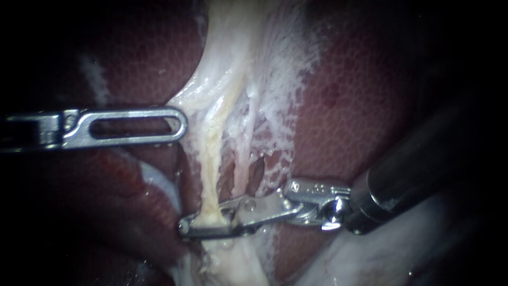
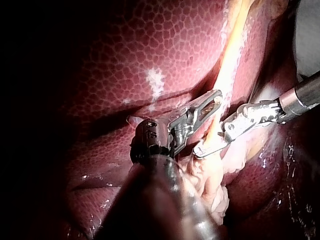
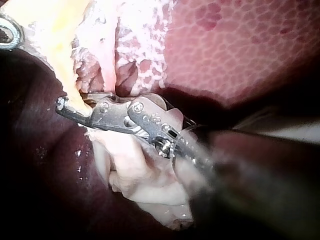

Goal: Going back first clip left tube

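Low down, left tube (image 1: 210, 180) crosswise in grip of right instrument (image 1: 186, 228)

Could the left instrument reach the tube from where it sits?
Probably yes: the left instrument has its tip right beside the tube with nothing between them. The right instrument sits across it lower down.

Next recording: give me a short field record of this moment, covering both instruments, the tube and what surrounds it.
left instrument: enters from the left; tip at the edge of the pale tissue, apart from the right instrument
right instrument: jaws sit either side of the left tube, both appearing to touch it
left tube: yellowish strand running down between those jaws
clip: none clearly visible
liver: dark red, on both sides of the pale tissue
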Available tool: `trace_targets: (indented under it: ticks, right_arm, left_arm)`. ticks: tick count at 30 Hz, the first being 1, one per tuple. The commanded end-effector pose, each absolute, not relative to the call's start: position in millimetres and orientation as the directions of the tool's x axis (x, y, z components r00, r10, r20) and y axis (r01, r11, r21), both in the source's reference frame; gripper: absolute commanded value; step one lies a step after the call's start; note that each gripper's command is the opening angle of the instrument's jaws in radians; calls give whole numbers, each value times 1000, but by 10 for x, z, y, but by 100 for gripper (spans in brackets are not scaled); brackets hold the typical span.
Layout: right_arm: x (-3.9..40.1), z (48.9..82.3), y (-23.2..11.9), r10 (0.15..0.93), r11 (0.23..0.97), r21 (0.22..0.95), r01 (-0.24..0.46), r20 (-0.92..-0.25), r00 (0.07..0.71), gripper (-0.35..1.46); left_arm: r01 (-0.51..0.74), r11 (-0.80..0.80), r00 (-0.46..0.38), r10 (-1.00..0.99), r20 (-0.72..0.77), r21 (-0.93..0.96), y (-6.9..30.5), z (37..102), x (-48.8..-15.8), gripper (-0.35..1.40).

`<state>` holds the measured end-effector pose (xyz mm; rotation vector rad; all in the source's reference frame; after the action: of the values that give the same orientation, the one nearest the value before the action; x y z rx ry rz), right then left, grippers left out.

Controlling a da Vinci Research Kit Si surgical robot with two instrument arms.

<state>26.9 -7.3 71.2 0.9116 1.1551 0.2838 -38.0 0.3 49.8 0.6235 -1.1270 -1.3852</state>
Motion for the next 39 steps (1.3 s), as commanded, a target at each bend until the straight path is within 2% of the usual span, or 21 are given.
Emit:
trace_targets:
  ticks: [1, 13, 14, 15, 18, 22, 27, 39]
  right_arm:
    - [268, 712, -73, 624, 623, 742, 246, -662, 415, -35]
    - [267, 711, -73, 624, 623, 742, 247, -662, 416, -35]
    - [266, 711, -72, 624, 622, 743, 248, -662, 416, -31]
    - [265, 709, -71, 625, 622, 743, 248, -661, 416, -15]
    - [262, 705, -67, 620, 625, 738, 255, -668, 412, 6]
    - [263, 699, -57, 541, 697, 649, 305, -755, 372, 35]
    - [263, 695, -54, 474, 740, 578, 344, -811, 343, 47]
    - [261, 689, -49, 431, 774, 526, 353, -846, 313, 54]
  left_arm:
    - [436, 152, -172, -953, 248, 887, 3, 498, -380, -35]
    - [436, 152, -172, -953, 248, 887, 3, 498, -380, -35]
    - [436, 152, -172, -953, 248, 887, 3, 498, -380, -35]
    - [436, 152, -172, -953, 248, 887, 3, 498, -380, -35]
    - [436, 152, -172, -953, 248, 887, 3, 498, -380, -35]
    - [436, 152, -172, -953, 248, 887, 3, 498, -380, -35]
    - [436, 152, -172, -953, 248, 887, 3, 498, -380, -35]
    - [437, 152, -172, -953, 248, 887, 3, 498, -380, -35]
